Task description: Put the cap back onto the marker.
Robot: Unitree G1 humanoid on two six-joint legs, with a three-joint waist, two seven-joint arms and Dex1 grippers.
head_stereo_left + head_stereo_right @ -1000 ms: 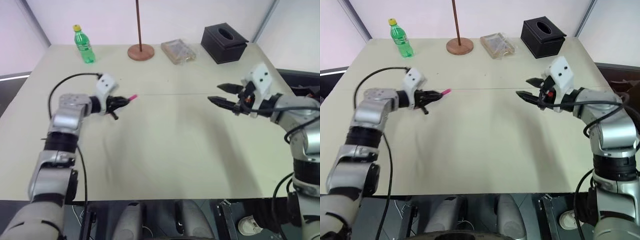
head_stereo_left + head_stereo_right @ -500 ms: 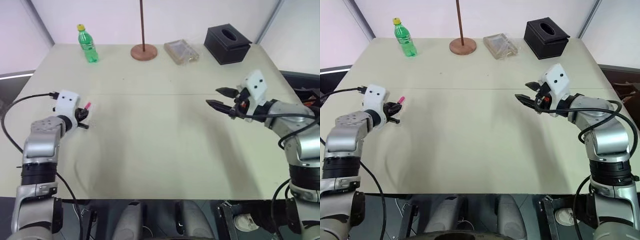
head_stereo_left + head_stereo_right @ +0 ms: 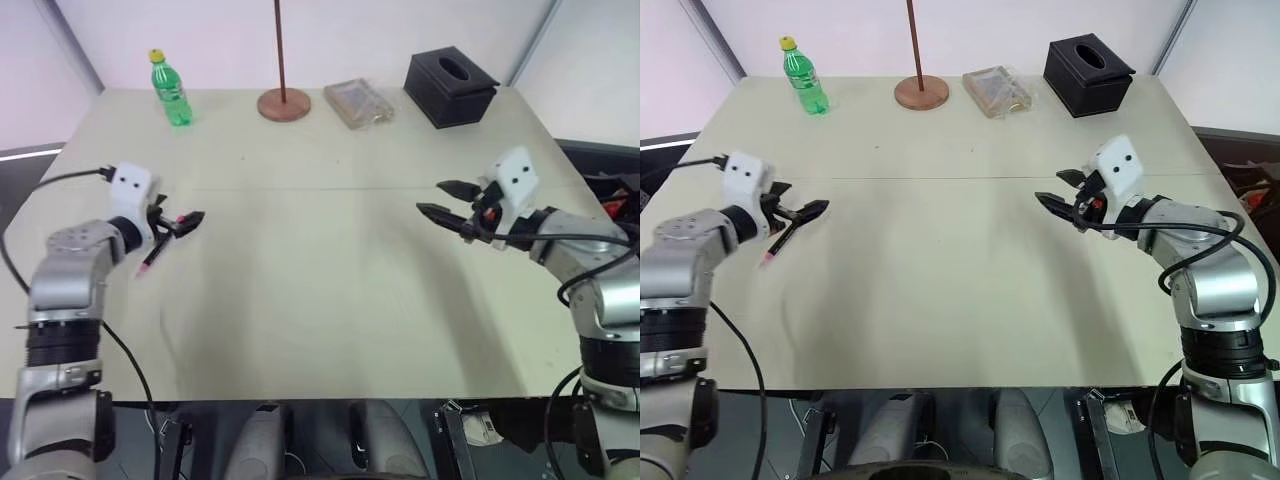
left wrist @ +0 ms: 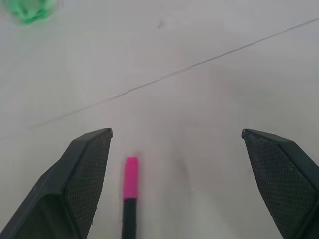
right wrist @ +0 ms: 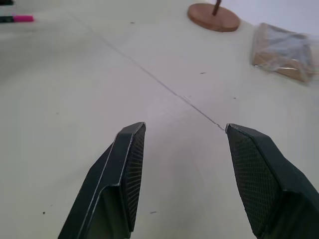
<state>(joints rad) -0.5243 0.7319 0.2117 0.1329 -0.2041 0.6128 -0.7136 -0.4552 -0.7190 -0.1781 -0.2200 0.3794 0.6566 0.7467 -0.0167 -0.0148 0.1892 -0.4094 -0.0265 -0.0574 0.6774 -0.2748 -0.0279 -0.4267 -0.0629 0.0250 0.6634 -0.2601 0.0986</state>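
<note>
– Beige table (image 3: pixel 320 290) with a thin seam (image 3: pixel 320 188) running across it from side to side. What stands on it?

– Four things in a row along the far edge: a green bottle (image 3: pixel 169 90) at the left, a round wooden base (image 3: pixel 283 104) with a thin pole (image 3: pixel 279 45) rising from it, a clear plastic packet (image 3: pixel 357 102), and a black tissue box (image 3: pixel 450 85) at the right. All are well behind both arms.

– And the marker?

– The marker (image 3: pixel 778 246) looks to lie flat on the table at the left side, just beside the left gripper (image 4: pixel 175 132). It is black along the body and pink at both ends. Whether either pink end is the cap, I cannot tell.

– Is the left gripper holding it?

– No. Its fingers are spread wide; in the left wrist view one pink end shows between them, close to one finger and apart from it.

– The right gripper?

– The right gripper (image 3: pixel 430 196) hangs over the right side of the table, fingers parted and holding nothing, pointing across toward the left arm, well apart from the marker.

– Anything else near the left arm?

– A black cable (image 3: pixel 60 180) loops out from its wrist.
</note>
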